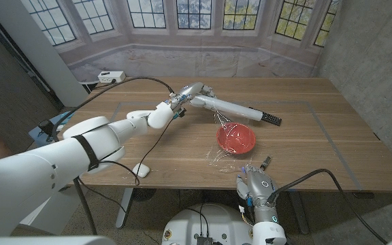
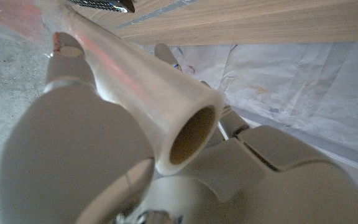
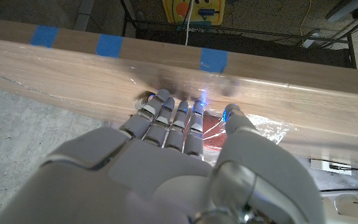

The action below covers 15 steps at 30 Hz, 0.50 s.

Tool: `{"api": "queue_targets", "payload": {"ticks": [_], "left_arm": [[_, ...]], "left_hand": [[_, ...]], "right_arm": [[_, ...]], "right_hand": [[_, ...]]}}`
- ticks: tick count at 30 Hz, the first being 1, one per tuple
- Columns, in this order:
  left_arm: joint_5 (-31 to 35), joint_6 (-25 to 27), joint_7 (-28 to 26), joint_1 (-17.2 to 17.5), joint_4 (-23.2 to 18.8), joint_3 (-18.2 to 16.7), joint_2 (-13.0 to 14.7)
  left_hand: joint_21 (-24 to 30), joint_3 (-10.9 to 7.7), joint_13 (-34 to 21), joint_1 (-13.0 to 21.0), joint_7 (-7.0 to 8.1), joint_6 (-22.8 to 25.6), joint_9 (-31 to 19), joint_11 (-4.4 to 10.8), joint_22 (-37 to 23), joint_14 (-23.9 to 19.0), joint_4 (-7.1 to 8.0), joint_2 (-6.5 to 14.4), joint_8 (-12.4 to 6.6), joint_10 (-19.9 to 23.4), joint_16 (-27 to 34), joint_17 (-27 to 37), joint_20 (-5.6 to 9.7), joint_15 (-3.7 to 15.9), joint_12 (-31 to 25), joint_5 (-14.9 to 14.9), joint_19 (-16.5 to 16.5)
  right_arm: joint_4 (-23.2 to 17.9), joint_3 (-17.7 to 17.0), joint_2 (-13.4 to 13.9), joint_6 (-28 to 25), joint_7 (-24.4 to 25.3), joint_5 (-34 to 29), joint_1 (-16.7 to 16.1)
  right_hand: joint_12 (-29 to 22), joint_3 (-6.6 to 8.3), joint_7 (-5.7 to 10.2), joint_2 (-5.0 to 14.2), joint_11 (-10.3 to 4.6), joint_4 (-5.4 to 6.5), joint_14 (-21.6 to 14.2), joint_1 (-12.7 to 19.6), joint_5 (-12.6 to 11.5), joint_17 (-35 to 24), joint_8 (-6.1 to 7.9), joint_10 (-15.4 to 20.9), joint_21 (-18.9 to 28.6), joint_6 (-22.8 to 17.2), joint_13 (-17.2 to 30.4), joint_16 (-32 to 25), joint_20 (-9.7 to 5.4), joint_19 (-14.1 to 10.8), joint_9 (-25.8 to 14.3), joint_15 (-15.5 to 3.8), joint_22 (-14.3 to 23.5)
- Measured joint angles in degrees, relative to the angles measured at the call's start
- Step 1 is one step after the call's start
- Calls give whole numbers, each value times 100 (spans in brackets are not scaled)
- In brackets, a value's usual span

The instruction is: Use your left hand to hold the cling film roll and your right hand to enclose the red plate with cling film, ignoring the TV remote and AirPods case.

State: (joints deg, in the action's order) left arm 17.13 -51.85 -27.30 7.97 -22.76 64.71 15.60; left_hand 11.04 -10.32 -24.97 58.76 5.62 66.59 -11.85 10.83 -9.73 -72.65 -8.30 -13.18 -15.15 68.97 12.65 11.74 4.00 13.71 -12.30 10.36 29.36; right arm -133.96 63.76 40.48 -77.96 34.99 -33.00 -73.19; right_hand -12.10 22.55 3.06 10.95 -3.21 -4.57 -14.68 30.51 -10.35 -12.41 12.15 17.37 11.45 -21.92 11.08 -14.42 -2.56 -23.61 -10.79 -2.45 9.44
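Currently, your left hand grips the long translucent cling film roll, its axis running rightward behind the round red plate mid-worktop, while your nearer right hand rests partly open at the table edge.

Glossy red plate, clear shiny cling film roll, matt wooden table.

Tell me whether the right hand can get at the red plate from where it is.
Probably yes. The right hand is at the near table edge, and the red plate lies just beyond it with only loose cling film between.
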Motion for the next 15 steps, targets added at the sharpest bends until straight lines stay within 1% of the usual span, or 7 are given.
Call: {"api": "queue_targets", "payload": {"ticks": [4,5,13,15], "left_arm": [[-106,81,19,-29,28,75,-10],[-126,97,23,-57,55,166,-20],[-271,193,30,-113,96,342,-33],[-293,215,7,-123,102,378,-35]], "left_hand": [[0,0,-1,0,0,0,2,0,0,0,0,0,-15,0,0,-16,0,0,0,0,0],[0,0,0,0,0,0,3,0,0,0,0,0,-15,0,0,-13,0,0,0,0,0],[0,0,-13,0,-1,-1,0,0,0,0,0,0,-15,0,0,-13,0,0,0,0,0],[0,0,-16,0,-2,-2,-1,0,0,-1,0,0,-15,0,0,-20,0,0,0,0,0]], "right_arm": [[-10,14,-12,-24,31,57,43],[-12,17,-14,-51,75,133,51],[-19,48,-25,-107,200,314,120],[-20,50,-25,-111,233,356,130]], "right_hand": [[0,0,0,-7,0,0,0,-7,0,0,0,0,-19,0,0,0,0,1,-3,0,2],[0,0,0,-7,0,0,0,-7,0,0,0,0,-20,0,0,0,0,1,-2,0,4],[0,-1,0,-7,0,-1,1,-6,0,0,0,0,-32,1,0,0,-1,2,-2,0,5],[0,15,0,-7,0,15,1,-6,0,1,0,0,-43,1,0,0,-1,2,-2,0,5]]}}
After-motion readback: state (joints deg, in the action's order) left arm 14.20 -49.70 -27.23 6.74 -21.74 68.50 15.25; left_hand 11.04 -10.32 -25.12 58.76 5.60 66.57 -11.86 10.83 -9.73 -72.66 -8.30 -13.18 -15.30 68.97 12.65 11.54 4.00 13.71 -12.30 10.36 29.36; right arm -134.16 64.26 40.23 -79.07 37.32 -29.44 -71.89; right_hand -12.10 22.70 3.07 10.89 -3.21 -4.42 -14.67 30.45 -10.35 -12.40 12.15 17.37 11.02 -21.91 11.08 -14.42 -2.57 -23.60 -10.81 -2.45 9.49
